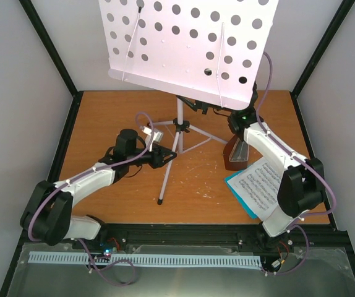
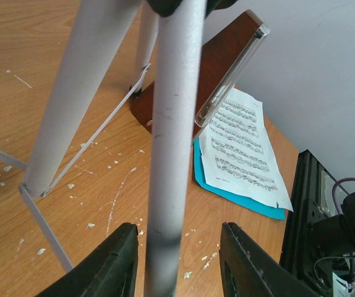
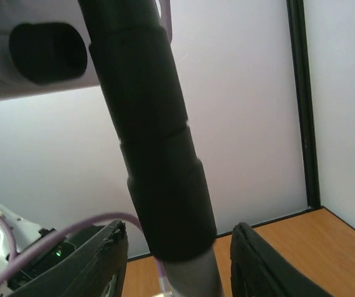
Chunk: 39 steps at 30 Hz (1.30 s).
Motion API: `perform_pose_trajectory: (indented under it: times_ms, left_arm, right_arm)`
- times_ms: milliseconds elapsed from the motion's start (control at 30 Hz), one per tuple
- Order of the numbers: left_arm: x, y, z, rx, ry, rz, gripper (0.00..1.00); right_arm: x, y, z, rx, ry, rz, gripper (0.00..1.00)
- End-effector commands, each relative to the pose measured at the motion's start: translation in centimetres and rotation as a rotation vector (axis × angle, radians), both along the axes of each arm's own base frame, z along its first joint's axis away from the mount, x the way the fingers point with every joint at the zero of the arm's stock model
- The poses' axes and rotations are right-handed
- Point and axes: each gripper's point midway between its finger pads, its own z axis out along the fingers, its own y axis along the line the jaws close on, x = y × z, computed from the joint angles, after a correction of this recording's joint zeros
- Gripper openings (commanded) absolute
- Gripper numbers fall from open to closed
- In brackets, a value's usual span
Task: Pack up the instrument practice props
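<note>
The silver-white music stand (image 1: pixel 179 124) stands mid-table, its perforated desk (image 1: pixel 190 43) tilted overhead. My left gripper (image 1: pixel 167 154) is open around the stand's front leg (image 2: pixel 171 154). The leg lies close to the left finger, with a gap on the right. My right gripper (image 1: pixel 233 120) is open around the black sleeve (image 3: pixel 156 142) of the stand's upper pole under the desk, not touching it. The brown metronome (image 1: pixel 236 156) stands right of the stand and also shows in the left wrist view (image 2: pixel 221 68). White sheet music (image 1: pixel 265 182) lies on the teal booklet (image 1: pixel 242 192) by the right arm.
The stand's other legs (image 1: pixel 205 136) spread across the wooden table (image 1: pixel 115 117). White walls with black frame posts (image 1: pixel 47 43) enclose the table. A black rail (image 1: pixel 183 232) runs along the near edge. White flecks and scratches mark the wood (image 2: pixel 122 192).
</note>
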Motion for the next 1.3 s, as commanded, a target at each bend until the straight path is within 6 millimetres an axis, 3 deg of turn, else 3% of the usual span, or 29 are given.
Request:
perform_pose_trajectory:
  times_ms: [0, 133, 267, 400, 967, 1133, 1267]
  left_arm:
    - [0.9, -1.0, 1.6, -0.021, -0.086, -0.030, 0.34]
    - [1.3, -1.1, 1.2, -0.011, -0.090, -0.028, 0.19]
    - [1.7, -1.0, 0.7, 0.006, -0.100, -0.010, 0.01]
    - [1.5, -0.1, 1.4, 0.005, -0.164, 0.030, 0.00]
    - [-1.4, 3.3, 11.9, -0.086, -0.595, 0.143, 0.00]
    - [-2.9, 2.9, 13.3, -0.126, -0.660, 0.078, 0.00]
    - [-3.2, 2.8, 12.2, -0.119, -0.644, 0.068, 0.00]
  right_arm:
    - [-0.5, 1.5, 0.0, -0.065, -0.051, 0.037, 0.44]
    - [-0.6, 1.8, 0.2, -0.078, -0.074, 0.036, 0.36]
    - [-1.0, 2.1, 0.4, -0.082, -0.085, 0.054, 0.19]
    - [-2.1, 2.7, 0.6, -0.083, -0.105, 0.075, 0.03]
    - [-8.5, 4.9, 1.1, -0.083, -0.192, 0.123, 0.03]
    - [-10.6, 5.3, 0.5, -0.100, -0.191, 0.143, 0.03]
    - [-11.1, 5.0, -0.6, -0.103, -0.178, 0.116, 0.03]
